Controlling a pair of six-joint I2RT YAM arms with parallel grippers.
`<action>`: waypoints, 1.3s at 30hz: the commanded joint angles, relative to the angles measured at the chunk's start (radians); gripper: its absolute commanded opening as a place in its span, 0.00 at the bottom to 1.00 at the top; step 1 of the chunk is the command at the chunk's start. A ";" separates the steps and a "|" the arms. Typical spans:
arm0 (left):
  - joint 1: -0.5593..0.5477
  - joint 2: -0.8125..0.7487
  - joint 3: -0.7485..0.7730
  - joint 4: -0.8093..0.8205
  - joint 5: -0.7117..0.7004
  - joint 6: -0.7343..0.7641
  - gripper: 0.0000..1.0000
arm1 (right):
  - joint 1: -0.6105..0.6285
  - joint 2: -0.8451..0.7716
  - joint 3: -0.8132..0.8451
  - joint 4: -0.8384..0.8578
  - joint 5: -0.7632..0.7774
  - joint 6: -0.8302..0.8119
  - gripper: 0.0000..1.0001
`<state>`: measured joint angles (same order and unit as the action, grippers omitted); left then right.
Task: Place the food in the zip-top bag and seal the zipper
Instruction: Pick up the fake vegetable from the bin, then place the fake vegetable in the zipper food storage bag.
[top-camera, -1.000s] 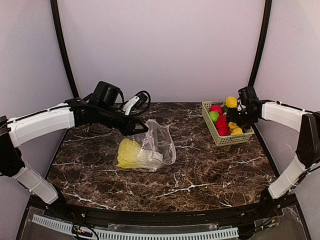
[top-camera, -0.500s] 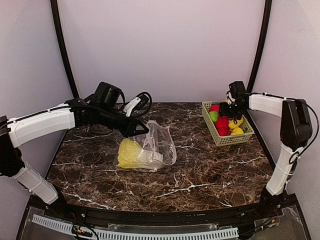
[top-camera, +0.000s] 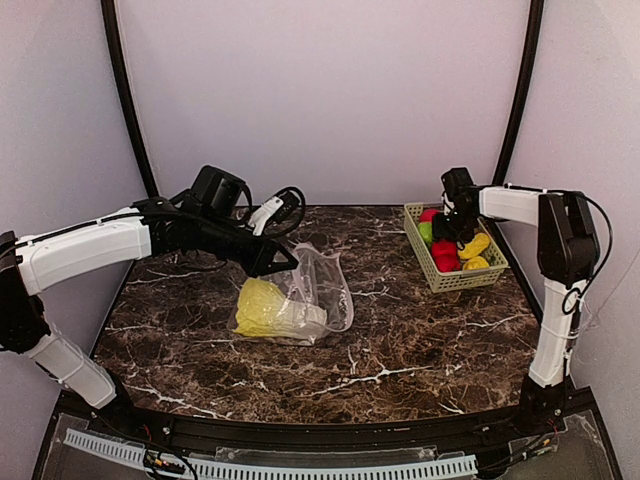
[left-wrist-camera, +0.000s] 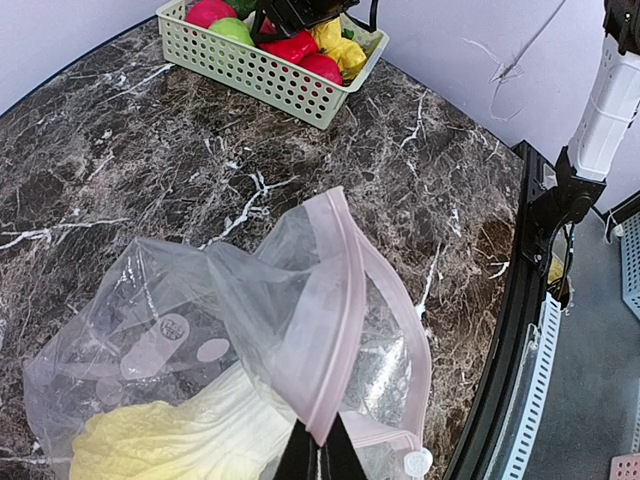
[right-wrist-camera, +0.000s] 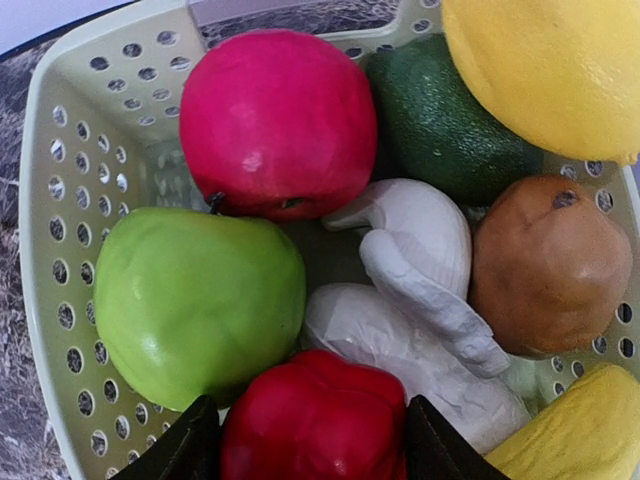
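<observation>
**Bagging check: one item in, mouth unsealed**

Lying on its side left of centre on the dark marble table (top-camera: 420, 350), the zip-top bag (top-camera: 318, 288) is crumpled, its mouth lifted toward the left arm. Inside, at the low end, sits the yellow-white cabbage (top-camera: 258, 305). The zipper (left-wrist-camera: 338, 290), a pale pink strip, runs in two separated lines, so the mouth gapes. Its white slider tab (left-wrist-camera: 417, 462) rests at the strip's near end.

The left gripper (left-wrist-camera: 320, 458) is pinched closed on one zipper strip, holding that edge up off the table; the fingertips meet with only the plastic between them.

Well apart, at the table's far right corner, stands the light green mesh basket (top-camera: 421, 252). It holds a red apple (right-wrist-camera: 280, 120), a green apple (right-wrist-camera: 195, 300), a dark green fruit (right-wrist-camera: 440, 120), a lemon (right-wrist-camera: 540, 70), a brown piece (right-wrist-camera: 550, 265), a pale lumpy piece (right-wrist-camera: 420, 300), another yellow piece (right-wrist-camera: 575, 435) and a red pepper (right-wrist-camera: 320, 400).

The right gripper (right-wrist-camera: 312, 445) is down in the basket, jaws spread wide, one finger on each side of the red pepper. Contact with it cannot be confirmed.
</observation>
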<state>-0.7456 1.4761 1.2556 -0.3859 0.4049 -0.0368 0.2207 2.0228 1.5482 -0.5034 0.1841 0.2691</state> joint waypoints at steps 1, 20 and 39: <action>-0.009 -0.003 -0.001 -0.029 -0.008 0.013 0.01 | 0.010 0.023 0.009 -0.043 0.039 0.015 0.56; -0.019 -0.013 0.002 -0.032 -0.008 0.014 0.01 | 0.015 -0.283 0.011 0.013 -0.092 0.011 0.48; -0.031 -0.029 -0.002 -0.020 0.015 0.018 0.01 | 0.328 -0.917 -0.493 0.196 -0.681 0.079 0.46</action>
<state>-0.7712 1.4765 1.2556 -0.3985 0.4038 -0.0341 0.4519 1.1809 1.1297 -0.3840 -0.3370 0.2981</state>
